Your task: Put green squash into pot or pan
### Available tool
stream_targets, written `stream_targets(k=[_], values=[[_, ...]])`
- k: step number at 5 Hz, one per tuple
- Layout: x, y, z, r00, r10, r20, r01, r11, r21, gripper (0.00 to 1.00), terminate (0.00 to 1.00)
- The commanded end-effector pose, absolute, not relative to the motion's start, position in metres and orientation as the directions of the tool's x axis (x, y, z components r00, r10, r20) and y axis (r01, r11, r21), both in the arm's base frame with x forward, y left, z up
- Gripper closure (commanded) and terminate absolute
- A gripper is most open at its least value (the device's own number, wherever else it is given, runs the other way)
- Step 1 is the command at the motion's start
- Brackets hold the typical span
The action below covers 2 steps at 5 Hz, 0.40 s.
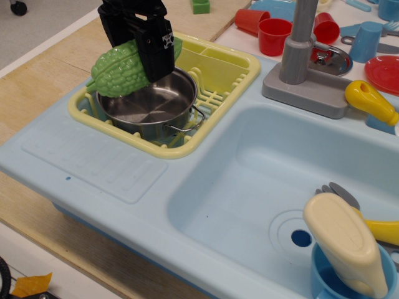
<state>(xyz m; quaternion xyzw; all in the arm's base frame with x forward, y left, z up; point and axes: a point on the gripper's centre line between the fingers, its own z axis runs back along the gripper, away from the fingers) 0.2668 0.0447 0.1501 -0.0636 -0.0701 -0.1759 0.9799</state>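
The green squash [120,68] is light green and bumpy, and it hangs tilted in the air over the left part of the pot. My black gripper [151,51] is shut on the squash's right half and covers part of it. The shiny steel pot [146,106] with wire loop handles sits in the yellow dish rack [218,68] below the squash. Its flat bottom shows, with nothing in it.
The rack stands on a light blue toy sink unit with a ridged drainboard [93,159] and a deep basin [280,187]. A grey faucet [299,43] rises behind. Red cups [274,34], a small green block [201,6] and a yellow utensil [371,99] lie at the back and right.
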Motion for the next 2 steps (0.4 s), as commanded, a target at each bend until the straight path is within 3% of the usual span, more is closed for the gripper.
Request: stream_targets(k=[1,2], values=[[0.2727,0.0454,0.1611,0.92,-0.339,0.194,0.359,0.93,-0.078,0.0,0.0],[0.2727,0.0454,0.1611,0.92,-0.339,0.194,0.359,0.93,-0.078,0.0,1.0]])
